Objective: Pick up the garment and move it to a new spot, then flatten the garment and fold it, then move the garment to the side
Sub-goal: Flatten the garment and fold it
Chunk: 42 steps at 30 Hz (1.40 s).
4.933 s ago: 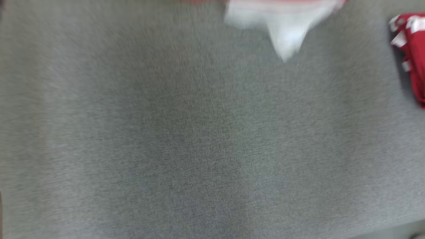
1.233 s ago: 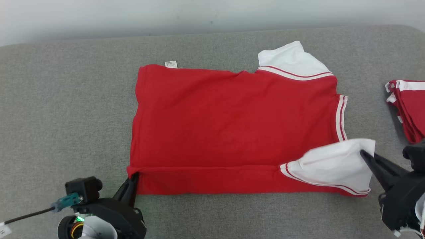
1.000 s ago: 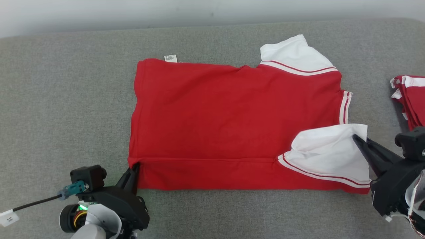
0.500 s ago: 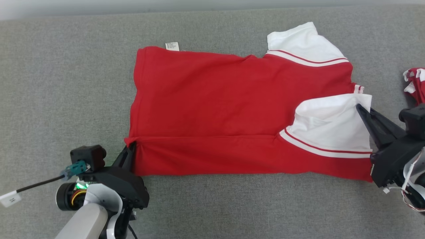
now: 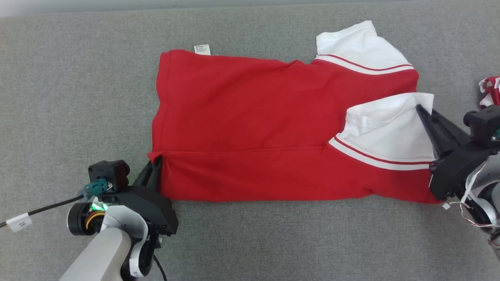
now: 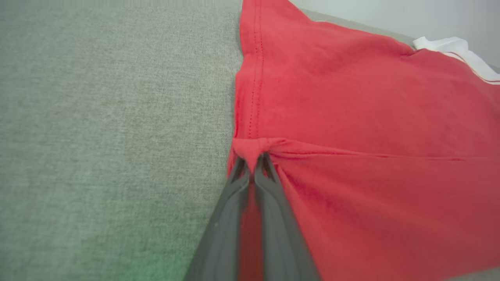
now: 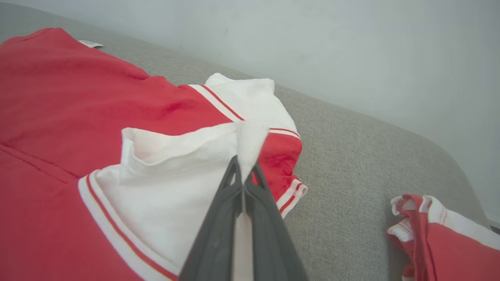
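The garment [image 5: 254,117], a red shirt with white sleeves, lies spread on the grey surface with its near edge folded over onto its body. At the fold's left end my left gripper [image 5: 155,164] is shut on the red hem corner [image 6: 252,150]. On the right, my right gripper [image 5: 422,111] is shut on the edge of the near white sleeve [image 7: 250,144], which lies folded over the red body. The far white sleeve [image 5: 357,45] rests flat at the back right, also seen in the right wrist view [image 7: 250,99].
A stack of folded red and white garments [image 5: 490,91] sits at the right edge, close behind my right gripper, and shows in the right wrist view [image 7: 445,242]. A pale wall [image 7: 351,50] rises behind the grey surface [image 5: 78,97]. A cable [image 5: 35,212] trails left from my left wrist.
Both grippers have carried the near edge farther over the shirt's body, widening the folded band; the white sleeve now covers the collar area. The head camera has tilted down slightly.
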{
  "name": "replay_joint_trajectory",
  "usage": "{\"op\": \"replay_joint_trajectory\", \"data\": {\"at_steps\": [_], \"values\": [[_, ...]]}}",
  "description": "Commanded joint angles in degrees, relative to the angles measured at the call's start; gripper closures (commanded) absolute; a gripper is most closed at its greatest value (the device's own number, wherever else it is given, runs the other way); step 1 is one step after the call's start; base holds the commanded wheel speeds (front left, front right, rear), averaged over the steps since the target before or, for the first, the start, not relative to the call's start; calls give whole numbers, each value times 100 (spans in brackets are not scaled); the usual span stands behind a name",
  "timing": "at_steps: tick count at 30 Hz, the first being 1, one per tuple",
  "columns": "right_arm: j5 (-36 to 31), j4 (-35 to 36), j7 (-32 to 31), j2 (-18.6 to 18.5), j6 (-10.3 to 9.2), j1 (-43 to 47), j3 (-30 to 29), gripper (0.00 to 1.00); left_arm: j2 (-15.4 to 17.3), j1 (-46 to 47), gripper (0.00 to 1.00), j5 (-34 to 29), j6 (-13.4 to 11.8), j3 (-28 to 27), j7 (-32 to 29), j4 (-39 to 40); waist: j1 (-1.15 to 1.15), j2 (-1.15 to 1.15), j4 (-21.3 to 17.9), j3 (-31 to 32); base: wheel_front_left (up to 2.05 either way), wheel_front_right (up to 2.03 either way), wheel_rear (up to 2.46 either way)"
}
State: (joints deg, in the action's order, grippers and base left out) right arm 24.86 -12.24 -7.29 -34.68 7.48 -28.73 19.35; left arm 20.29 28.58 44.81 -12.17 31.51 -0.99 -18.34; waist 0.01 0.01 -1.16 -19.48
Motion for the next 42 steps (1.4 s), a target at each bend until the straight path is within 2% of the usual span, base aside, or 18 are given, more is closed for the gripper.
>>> {"op": "replay_joint_trajectory", "data": {"at_steps": [1, 7, 13, 22, 26, 30, 35, 42], "values": [[41, -85, 42, 72, -1, -67, 1, 0, -9, 58, 0, -79, 4, 20, 62, -44, -1, -1, 7, 13, 0, 0, 0], [69, -285, 159, 169, -1, -22, -14, 0, 65, 46, 0, -196, 52, 87, 251, -135, -1, -1, 13, 141, 0, 0, 0], [133, -286, 164, 254, -1, 288, -357, 0, 270, -340, 0, -285, -77, 121, 322, -85, -1, -1, -39, 366, 0, 0, 0], [167, 5, -760, 699, -1, 1121, -1113, 0, 468, -829, 0, -439, -398, 243, 264, 164, -1, -1, -145, 519, 0, 0, 0], [31, 106, -1121, 1012, -1, 1382, -1267, 0, 398, -847, 0, -492, -520, 278, 290, 123, -1, -1, -201, 491, 0, 0, 0], [-231, 76, -1163, 1347, -1, 1477, -1458, 0, 341, -800, 0, -534, -594, 348, 273, 43, -1, -1, -256, 426, 0, 0, 0], [-526, -223, -1120, 1771, -1, 1417, -1692, 0, 245, -777, 0, -621, -605, 489, 285, -145, -1, -1, -272, 354, 0, 0, 0], [-845, -652, -1293, 2033, -1, 1263, -2055, 0, 117, -715, 0, -622, -530, 581, 325, -370, -1, -1, -197, 301, 0, 0, 0]]}}
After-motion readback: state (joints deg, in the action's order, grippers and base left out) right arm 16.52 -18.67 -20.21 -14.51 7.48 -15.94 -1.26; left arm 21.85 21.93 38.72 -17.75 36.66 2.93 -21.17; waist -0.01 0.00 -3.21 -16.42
